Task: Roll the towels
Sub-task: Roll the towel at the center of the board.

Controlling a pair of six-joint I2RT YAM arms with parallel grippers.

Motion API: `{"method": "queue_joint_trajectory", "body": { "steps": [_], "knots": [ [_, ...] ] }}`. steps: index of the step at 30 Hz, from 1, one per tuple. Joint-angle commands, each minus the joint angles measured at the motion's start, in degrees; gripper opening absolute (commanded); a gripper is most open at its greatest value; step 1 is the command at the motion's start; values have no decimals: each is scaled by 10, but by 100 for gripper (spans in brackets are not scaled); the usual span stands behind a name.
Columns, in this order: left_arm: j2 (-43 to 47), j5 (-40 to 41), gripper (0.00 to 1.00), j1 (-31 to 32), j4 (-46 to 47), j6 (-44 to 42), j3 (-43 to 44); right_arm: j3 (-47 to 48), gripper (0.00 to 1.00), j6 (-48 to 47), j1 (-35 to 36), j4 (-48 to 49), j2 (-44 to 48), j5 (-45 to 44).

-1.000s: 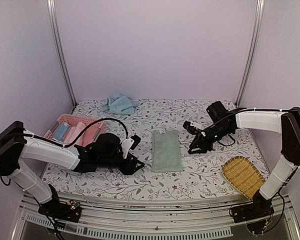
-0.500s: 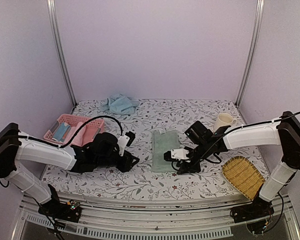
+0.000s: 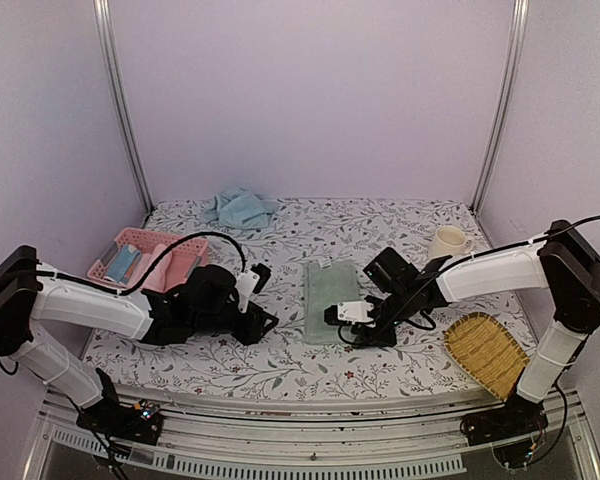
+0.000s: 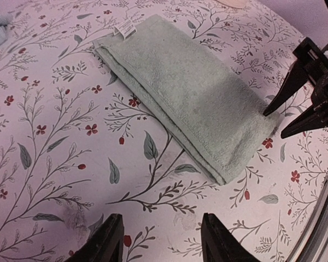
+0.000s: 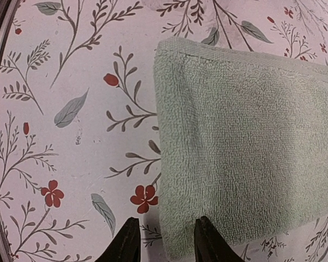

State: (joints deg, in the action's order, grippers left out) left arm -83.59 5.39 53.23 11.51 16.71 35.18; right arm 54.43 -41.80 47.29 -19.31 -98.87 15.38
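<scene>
A folded pale green towel (image 3: 332, 298) lies flat in the middle of the table, long side running away from me. It also shows in the left wrist view (image 4: 191, 101) and the right wrist view (image 5: 251, 142). My right gripper (image 3: 348, 318) is open at the towel's near right corner, its jaws straddling the towel's edge (image 5: 163, 240). My left gripper (image 3: 265, 322) is open and empty above the cloth just left of the towel's near end (image 4: 161, 240). A crumpled light blue towel (image 3: 240, 207) lies at the back of the table.
A pink basket (image 3: 145, 260) with rolled towels stands at the left. A cream mug (image 3: 445, 242) stands at the right, and a woven bamboo tray (image 3: 488, 352) lies at the near right corner.
My right arm has swung from the far right in to the towel's near right corner, uncovering the mug. My left gripper has shifted slightly away from the towel.
</scene>
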Motion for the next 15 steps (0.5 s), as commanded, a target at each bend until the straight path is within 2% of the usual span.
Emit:
{"method": "queue_joint_trajectory", "body": {
  "steps": [1, 6, 15],
  "knots": [
    [-3, -5, 49, -4, 1, -2, 6, 8, 37, 9, 4, 11, -6, -12],
    [-7, -9, 49, -4, 6, -3, 6, 10, 37, 8, 5, 9, 4, -5],
    [-12, -27, 49, -2, 9, -5, 2, 13, 34, 14, 4, 5, -51, -20]
  ]
}}
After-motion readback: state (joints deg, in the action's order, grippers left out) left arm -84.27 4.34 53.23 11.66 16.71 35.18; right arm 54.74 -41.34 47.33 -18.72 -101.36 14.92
